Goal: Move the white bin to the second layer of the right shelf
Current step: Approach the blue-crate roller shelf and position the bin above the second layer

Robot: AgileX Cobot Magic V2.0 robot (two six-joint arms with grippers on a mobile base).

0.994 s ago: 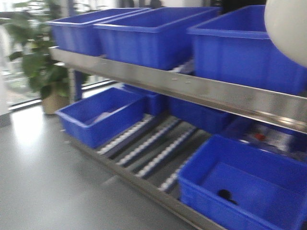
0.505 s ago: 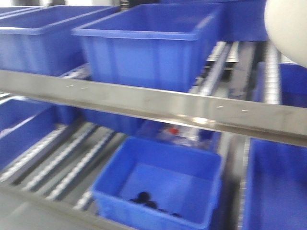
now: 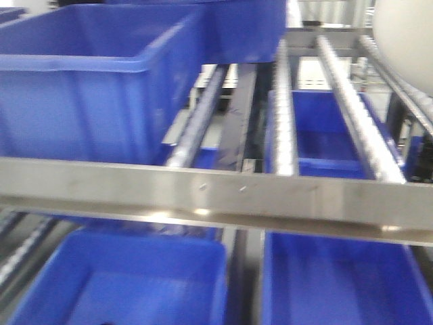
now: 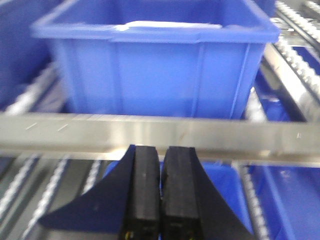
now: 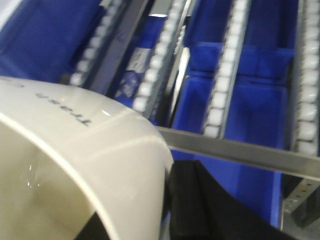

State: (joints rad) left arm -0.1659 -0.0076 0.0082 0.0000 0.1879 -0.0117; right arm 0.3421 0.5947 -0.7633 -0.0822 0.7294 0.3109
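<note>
**WHITE BIN: HELD BY R ARM, AT SHELF FRONT, NOT YET SET DOWN**

- Item: white bin. Off the shelf, carried up high; shows as a pale curve at top right of front view. Rim and wall fill R wrist view, tilted.
- Right gripper: black finger lies against bin's outer wall just below rim; inner finger mostly hidden. Judged clamped on the wall.
- Left gripper: pads pressed together, holding nothing. Hangs low in front of rail, facing a blue crate.
- Target: second-layer roller tracks behind the flat front rail. L part taken by the blue crate; R lanes bare, more crates on the level below.
- Key relation: bare lanes lie ahead of and below the bin, past the rail. Tracks run front-to-back, away from the rail. R arm is nearer and already over that side; L arm fronts the occupied slot.
- Next move, est.: carry bin fwd over rail, level it, lower base across two tracks
- Risk: narrow base could dip between tracks
</note>
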